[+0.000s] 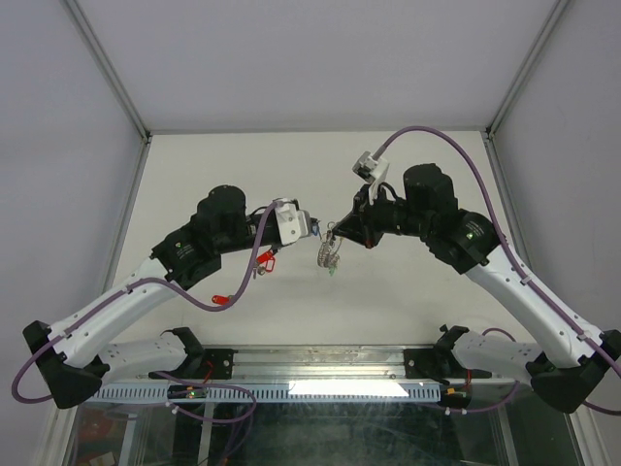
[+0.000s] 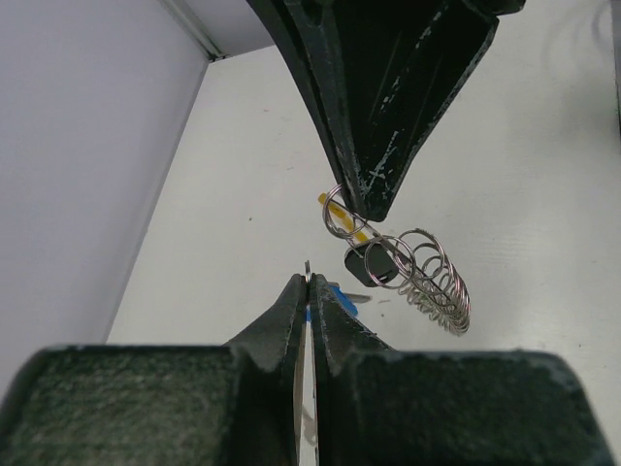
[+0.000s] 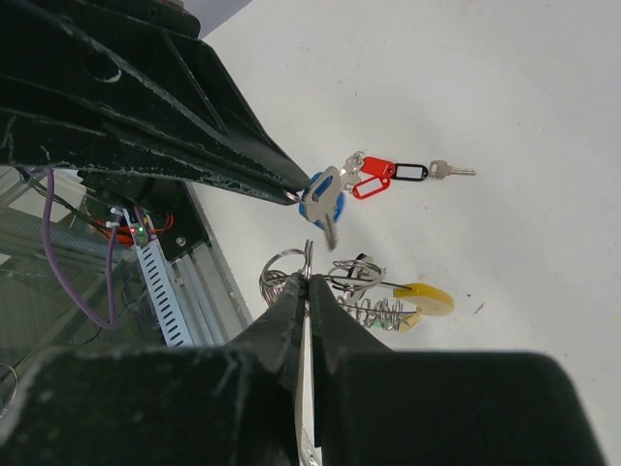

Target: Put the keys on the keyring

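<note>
Threading stage, both arms raised over the white table [image 1: 408, 301], tips nearly meeting.

Spare keys [image 1: 267, 259], red-tagged: lying on the table below the left arm, not on any ring. One black-framed tag [image 3: 409, 172] among them in the right wrist view.

Left gripper [image 2: 308, 283]: fingers pressed shut on the blue-tagged key [image 3: 325, 199], with the blade hanging free. Cannot tell which part of the key is pinched.

Keyring [image 3: 281, 254]: off the table, just right of the blue-tagged key, near it but apart. Cannot tell whether the split in the wire faces the key.

Right gripper [image 3: 306, 280]: closed on the keyring's wire. Hanging beneath it: coil of wire and yellow tag [image 3: 427, 299].

Handling notes, by judgement:
- Hold the right grip firm and steady so the ring cannot swivel in the pinch.
- Present the key's hole, not the plastic tag, to the wire end.
- Approach slowly and along the plane of the ring. Expect the thin wire to twist or slip under side load.
- Mind the dangling coil, which is likely to swing and foul the key.
- Leave room between the two gripper tips; very little margin before contact.
</note>
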